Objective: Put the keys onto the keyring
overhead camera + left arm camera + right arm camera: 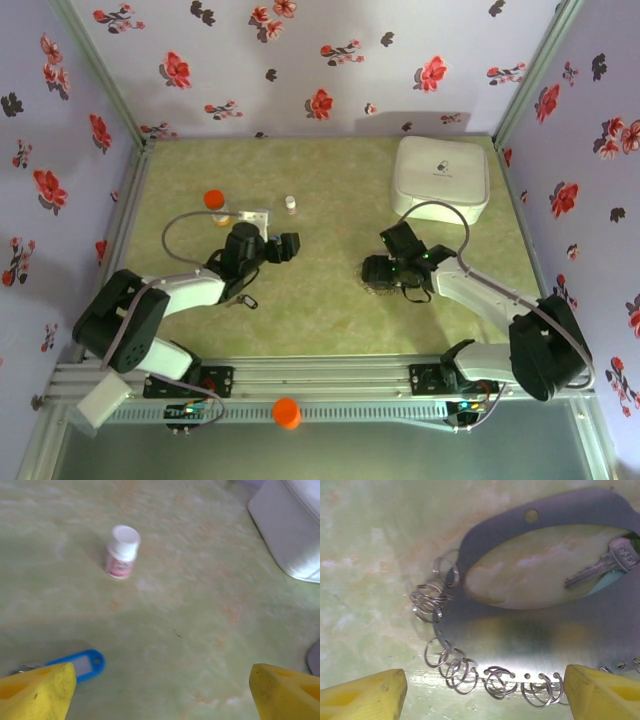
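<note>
Yellow fingertips of my left gripper (160, 690) stand wide apart with nothing between them. Just beside the left one, a blue plastic-headed key (82, 664) lies on the green mat (200, 630). Farther off stands a small white bottle (121, 551), its pink label too blurred to read. My right gripper (485, 690) is released too, hanging over the grey flat metal keyring (530, 635), which is edged with small wire split rings (457, 667). A silver key (602, 566) lies in its oval opening, the stamped letters illegible.
</note>
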`<state>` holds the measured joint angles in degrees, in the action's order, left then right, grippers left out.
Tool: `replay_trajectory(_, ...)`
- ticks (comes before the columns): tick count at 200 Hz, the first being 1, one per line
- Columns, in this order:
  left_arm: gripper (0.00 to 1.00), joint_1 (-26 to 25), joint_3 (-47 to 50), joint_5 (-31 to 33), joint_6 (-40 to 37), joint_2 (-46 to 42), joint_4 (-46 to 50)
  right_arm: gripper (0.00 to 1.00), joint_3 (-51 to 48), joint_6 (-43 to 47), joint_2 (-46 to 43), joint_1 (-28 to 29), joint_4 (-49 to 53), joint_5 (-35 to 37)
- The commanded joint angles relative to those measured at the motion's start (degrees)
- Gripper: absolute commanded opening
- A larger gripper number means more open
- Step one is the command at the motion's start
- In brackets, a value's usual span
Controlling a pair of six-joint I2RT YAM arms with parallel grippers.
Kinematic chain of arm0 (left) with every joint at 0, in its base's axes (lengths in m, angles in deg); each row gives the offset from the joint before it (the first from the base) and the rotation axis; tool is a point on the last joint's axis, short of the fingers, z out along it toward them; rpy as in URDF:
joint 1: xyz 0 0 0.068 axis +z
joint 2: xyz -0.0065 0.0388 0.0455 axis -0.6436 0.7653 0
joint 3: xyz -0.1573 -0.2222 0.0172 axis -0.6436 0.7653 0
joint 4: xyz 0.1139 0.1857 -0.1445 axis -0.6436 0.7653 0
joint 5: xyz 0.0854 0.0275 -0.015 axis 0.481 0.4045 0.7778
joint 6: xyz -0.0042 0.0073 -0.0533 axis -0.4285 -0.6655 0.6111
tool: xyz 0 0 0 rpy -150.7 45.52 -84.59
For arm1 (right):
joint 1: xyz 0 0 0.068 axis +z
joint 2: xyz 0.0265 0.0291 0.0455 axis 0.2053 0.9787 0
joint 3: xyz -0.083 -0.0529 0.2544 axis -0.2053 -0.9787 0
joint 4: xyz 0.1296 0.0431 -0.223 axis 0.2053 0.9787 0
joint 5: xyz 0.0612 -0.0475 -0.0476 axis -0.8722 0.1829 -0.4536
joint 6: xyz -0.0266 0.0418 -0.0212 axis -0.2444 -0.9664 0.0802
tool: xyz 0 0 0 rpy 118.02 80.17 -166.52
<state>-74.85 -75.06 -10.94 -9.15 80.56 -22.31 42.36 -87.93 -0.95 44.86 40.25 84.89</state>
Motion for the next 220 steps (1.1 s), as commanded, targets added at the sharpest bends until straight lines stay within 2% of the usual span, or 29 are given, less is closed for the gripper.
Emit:
replay_trajectory(1, 0.89, -1.9, -0.8, 2.2, 4.6, 1.5, -5.7, 0.82, 2.9, -3.4, 3.6, 0.2, 1.5, 3.1)
replay_trajectory(27, 0.89, -3.5, -0.5, 2.3, 6.7, 3.1, -6.9, 0.82, 4.9, -3.5, 6.4, -0.4, 1.0, 6.0)
replay_trajectory(115, 0.87, -3.8, 2.2, 4.2, 9.2, 2.6, -7.4, 0.83, 9.9, -3.7, 19.0, 0.0, -8.5, -0.6)
replay_trajectory(220, 0.86, -3.8, 4.3, 7.0, 9.0, -3.2, -2.6, 0.82, 13.4, -6.1, 23.8, 4.4, -16.0, -9.7)
